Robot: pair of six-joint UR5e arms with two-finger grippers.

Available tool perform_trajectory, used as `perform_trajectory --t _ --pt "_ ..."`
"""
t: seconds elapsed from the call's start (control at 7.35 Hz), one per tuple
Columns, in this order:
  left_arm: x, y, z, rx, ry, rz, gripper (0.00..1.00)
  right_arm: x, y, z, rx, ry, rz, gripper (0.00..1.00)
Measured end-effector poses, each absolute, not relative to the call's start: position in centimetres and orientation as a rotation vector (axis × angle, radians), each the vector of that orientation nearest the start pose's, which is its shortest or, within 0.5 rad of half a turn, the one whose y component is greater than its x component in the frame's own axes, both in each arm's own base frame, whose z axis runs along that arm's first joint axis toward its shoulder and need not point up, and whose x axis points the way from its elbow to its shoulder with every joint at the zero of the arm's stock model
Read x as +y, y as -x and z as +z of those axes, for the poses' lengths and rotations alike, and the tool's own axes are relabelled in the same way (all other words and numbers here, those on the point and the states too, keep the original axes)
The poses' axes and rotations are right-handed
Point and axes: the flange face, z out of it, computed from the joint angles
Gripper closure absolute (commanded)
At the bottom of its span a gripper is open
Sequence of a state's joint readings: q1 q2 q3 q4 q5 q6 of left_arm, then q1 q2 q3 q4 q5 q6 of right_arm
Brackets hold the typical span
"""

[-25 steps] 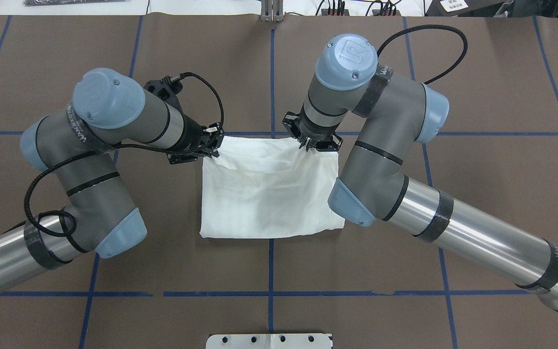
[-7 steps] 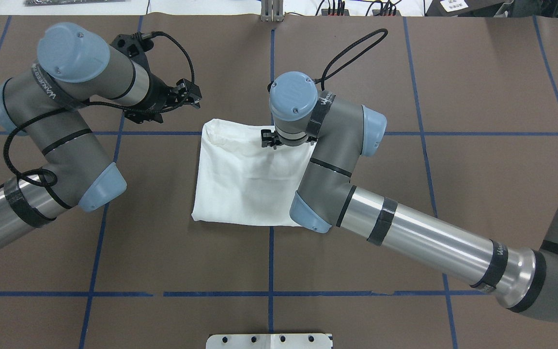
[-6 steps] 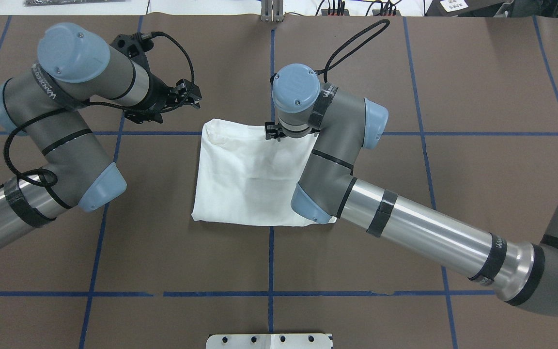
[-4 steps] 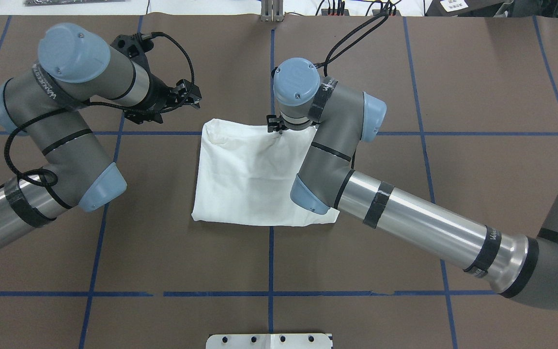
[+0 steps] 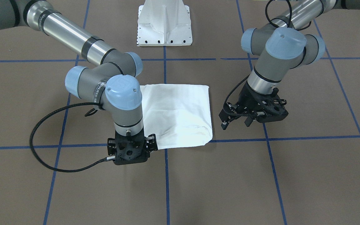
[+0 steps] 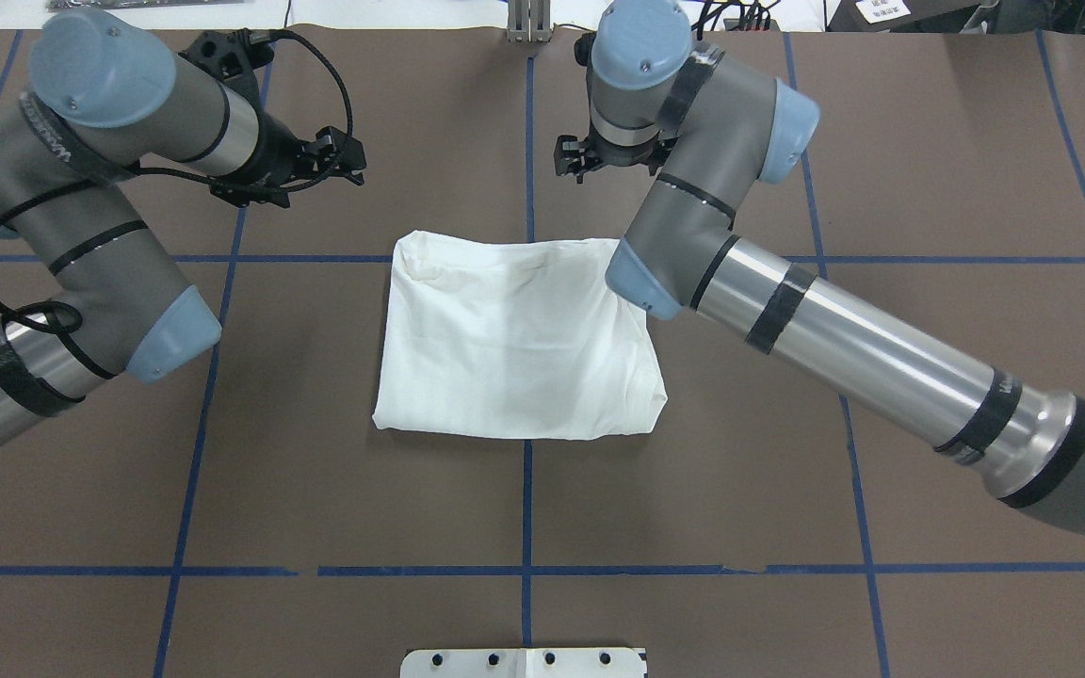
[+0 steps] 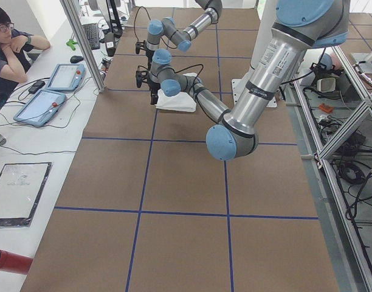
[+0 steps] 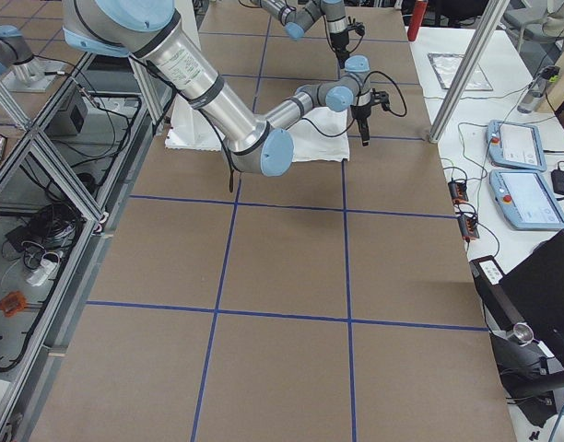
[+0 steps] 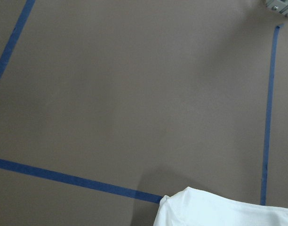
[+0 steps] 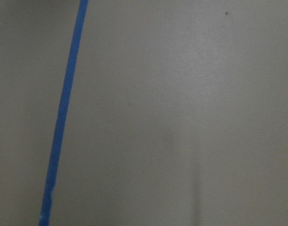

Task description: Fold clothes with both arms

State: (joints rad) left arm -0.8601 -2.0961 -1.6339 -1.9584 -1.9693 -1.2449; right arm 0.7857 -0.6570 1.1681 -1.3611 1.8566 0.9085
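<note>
A white long-sleeved T-shirt (image 6: 514, 348), folded into a rough rectangle, lies flat at the centre of the brown tabletop (image 6: 316, 490), which is marked with blue tape lines. In the overhead view the shirt's upper edge runs along one horizontal line. Neither claw holds it.

The grey-and-silver left arm (image 6: 100, 245) bends in from the left edge. Its black left claw (image 6: 354, 158) sits in the upper left with fingers spread wide and empty, apart from the shirt's upper left corner.

The right arm (image 6: 844, 348) comes in from the lower right and overlaps the shirt's right edge. Its right claw (image 6: 578, 162) points down at upper centre, beyond the cloth's upper edge. The fingers are mostly hidden beneath the wrist in the overhead view, but they are spread wide.

A white metal pedestal (image 6: 524, 662) shows at bottom centre.
</note>
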Motion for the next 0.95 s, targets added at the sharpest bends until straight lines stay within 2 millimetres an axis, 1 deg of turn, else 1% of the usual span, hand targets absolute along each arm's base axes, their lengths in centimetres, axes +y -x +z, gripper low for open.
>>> perform_trajectory --t 0.14,0.27,0.41,0.54,0.68,0.82,0.95 --pt "-58.0 -32.8 30.3 0.976 -0.279 -0.228 0.00 -67.3 45.2 25.7 -0.708 -0.263 -0.014 0.00" --pt "-58.9 -28.1 32.9 0.936 -0.331 -0.163 0.00 -69.1 39.4 28.7 -0.679 -0.263 -0.066 0.00" --pt "-59.5 -23.0 35.7 0.892 -0.373 -0.105 0.00 -70.3 33.0 32.5 -0.653 -0.261 -0.128 0.00" --pt "-59.7 -18.2 38.9 0.842 -0.405 -0.046 0.00 -70.6 26.1 37.1 -0.640 -0.255 -0.180 0.00" --pt "-59.5 -13.9 42.2 0.778 -0.429 0.027 0.00 -69.9 19.7 42.1 -0.637 -0.242 -0.221 0.00" --pt "-59.3 -9.9 45.0 0.712 -0.441 0.099 0.00 -68.5 13.9 47.2 -0.650 -0.221 -0.259 0.00" --pt "-58.7 -6.0 47.6 0.666 -0.443 0.157 0.00 -66.6 9.3 51.5 -0.678 -0.199 -0.274 0.00"
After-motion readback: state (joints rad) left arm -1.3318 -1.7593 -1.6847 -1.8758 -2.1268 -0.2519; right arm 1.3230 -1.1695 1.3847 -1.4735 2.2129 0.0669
